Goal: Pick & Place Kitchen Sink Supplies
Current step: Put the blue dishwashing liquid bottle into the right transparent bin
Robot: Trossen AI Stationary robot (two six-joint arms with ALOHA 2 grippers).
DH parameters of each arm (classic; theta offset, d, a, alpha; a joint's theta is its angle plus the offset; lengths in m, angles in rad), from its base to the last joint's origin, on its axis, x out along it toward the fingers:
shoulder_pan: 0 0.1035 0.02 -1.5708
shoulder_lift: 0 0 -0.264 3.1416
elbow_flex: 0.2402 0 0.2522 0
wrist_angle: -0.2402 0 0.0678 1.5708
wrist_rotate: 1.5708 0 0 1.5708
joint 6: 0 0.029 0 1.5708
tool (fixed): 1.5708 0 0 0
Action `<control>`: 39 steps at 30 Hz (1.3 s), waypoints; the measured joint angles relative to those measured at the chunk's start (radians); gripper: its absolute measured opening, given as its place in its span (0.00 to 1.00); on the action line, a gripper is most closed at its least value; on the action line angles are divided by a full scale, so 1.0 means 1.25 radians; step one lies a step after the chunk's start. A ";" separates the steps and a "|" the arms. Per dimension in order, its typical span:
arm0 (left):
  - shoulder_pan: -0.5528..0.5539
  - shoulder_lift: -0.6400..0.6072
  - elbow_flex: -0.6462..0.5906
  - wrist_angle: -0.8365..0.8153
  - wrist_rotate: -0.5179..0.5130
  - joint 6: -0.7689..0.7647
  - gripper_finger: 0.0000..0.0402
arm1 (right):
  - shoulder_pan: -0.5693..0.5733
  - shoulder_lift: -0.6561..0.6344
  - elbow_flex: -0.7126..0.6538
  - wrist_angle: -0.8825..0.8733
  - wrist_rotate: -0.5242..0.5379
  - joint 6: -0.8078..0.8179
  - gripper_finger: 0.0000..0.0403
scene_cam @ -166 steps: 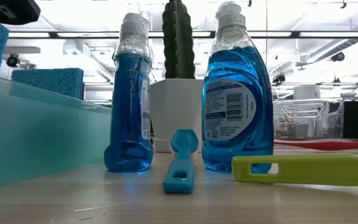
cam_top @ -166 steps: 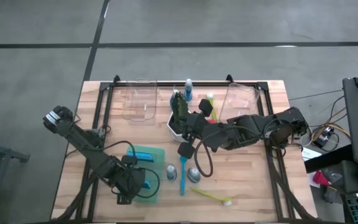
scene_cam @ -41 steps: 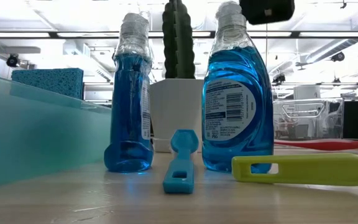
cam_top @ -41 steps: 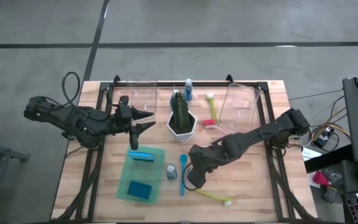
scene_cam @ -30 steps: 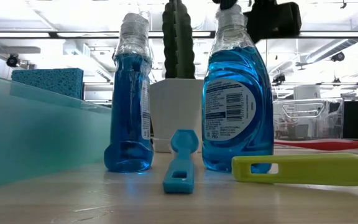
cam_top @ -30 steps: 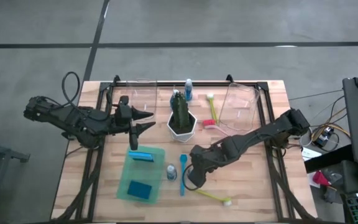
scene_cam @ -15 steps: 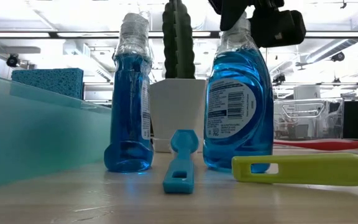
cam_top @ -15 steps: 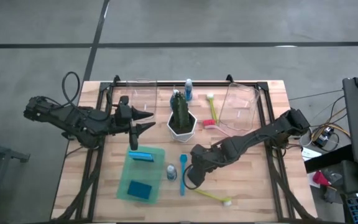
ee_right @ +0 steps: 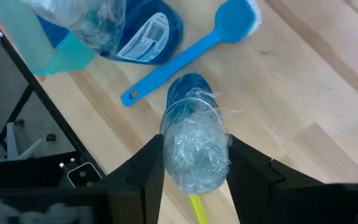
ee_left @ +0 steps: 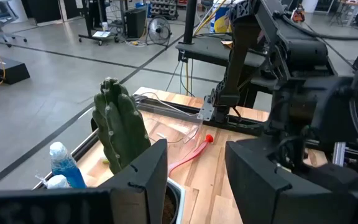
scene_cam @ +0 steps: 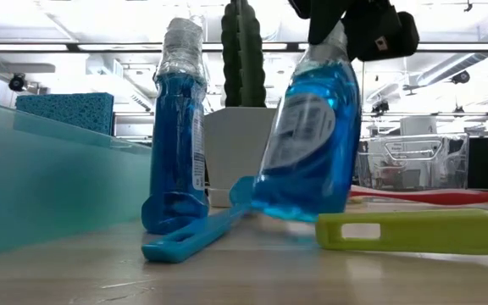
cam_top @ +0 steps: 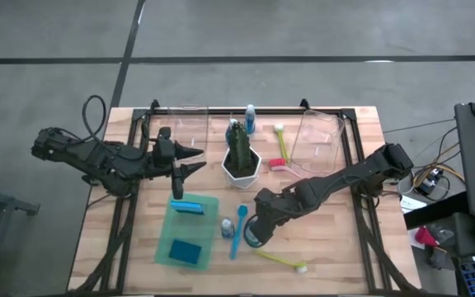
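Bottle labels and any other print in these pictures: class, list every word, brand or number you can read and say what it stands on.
No text can be read anywhere.
Label on the tilted bottle held by the right gripper: print motion-blurred, unreadable.
Label on the standing bottle: seen edge-on, too small to read.
That label from the right wrist view: print too small to read.
Brushes, sponges, tray, cactus pot: no print visible.

Big blue bottle (scene_cam: 310, 140) is tilted at centre frame, held by the right gripper; skinny bottle (scene_cam: 176, 135) upright left of it.
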 joint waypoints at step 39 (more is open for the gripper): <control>0.000 0.000 0.000 0.008 0.001 -0.024 0.38 | -0.468 -0.203 0.420 -0.615 0.188 -0.176 0.35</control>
